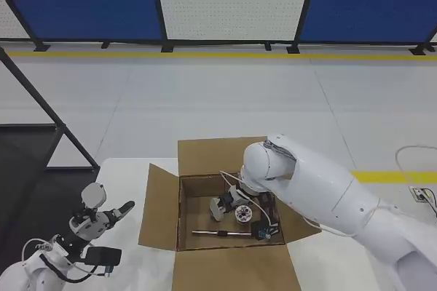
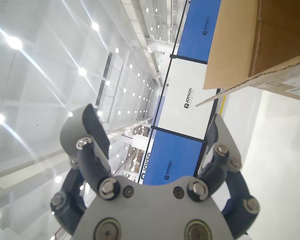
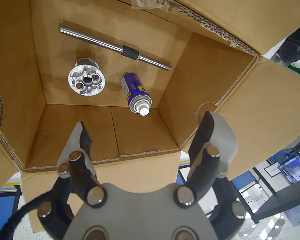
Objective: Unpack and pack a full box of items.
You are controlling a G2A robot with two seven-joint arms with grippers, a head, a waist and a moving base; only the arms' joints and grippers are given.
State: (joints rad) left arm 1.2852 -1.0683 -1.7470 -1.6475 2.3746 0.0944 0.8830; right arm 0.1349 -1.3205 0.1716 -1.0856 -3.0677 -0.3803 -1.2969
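Open brown cardboard box (image 1: 211, 155), flaps spread, at lower centre of top view. Inside on the floor: chrome rod (image 1: 220, 233) lying flat, silver hub (image 1: 243, 212), purple spray can (image 3: 135, 91) standing upright.

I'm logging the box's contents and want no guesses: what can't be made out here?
1. Top view: the right arm hides the right part of the box interior.
2. Left wrist view: the box is cut off by the picture's edge, and its own wall hides its inside.
3. Right wrist view: the spray can points its nozzle toward the camera, so its print is too foreshortened to make out.
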